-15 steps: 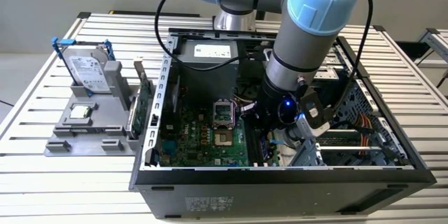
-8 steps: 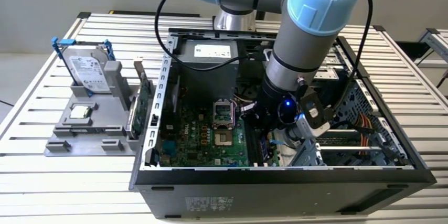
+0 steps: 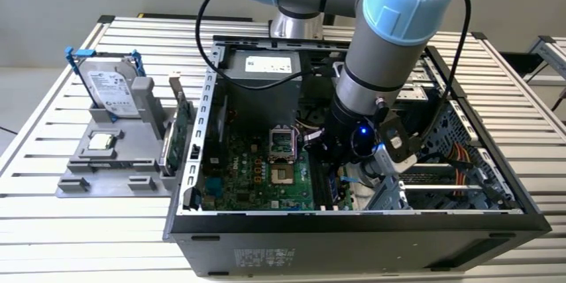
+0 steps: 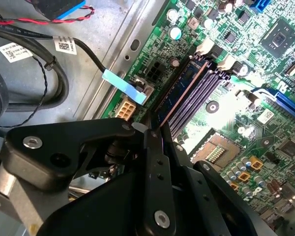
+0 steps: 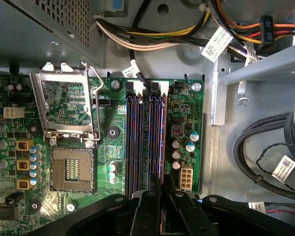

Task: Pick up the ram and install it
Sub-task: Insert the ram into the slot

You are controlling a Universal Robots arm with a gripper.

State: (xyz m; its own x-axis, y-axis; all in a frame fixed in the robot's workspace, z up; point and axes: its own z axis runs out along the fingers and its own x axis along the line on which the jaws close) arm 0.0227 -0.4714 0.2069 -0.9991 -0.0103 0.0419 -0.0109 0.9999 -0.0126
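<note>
Gripper (image 5: 160, 189): closed on the ram (image 5: 162, 137), lower middle of the first wrist view.
Ram: long side ran along the memory slots (image 5: 137, 142), standing in the outermost one.

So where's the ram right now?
The ram stands in the memory slot nearest the motherboard's edge, beside the empty slots and just ahead of the gripper in the second wrist view; in the exterior view that spot is inside the computer case, under the arm.

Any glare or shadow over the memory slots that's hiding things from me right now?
Second wrist view: glare whitens the motherboard beside the memory slots, which are readable. First wrist view: the slots are evenly lit, no glare. Exterior view: the arm shades the motherboard around the hand.
</note>
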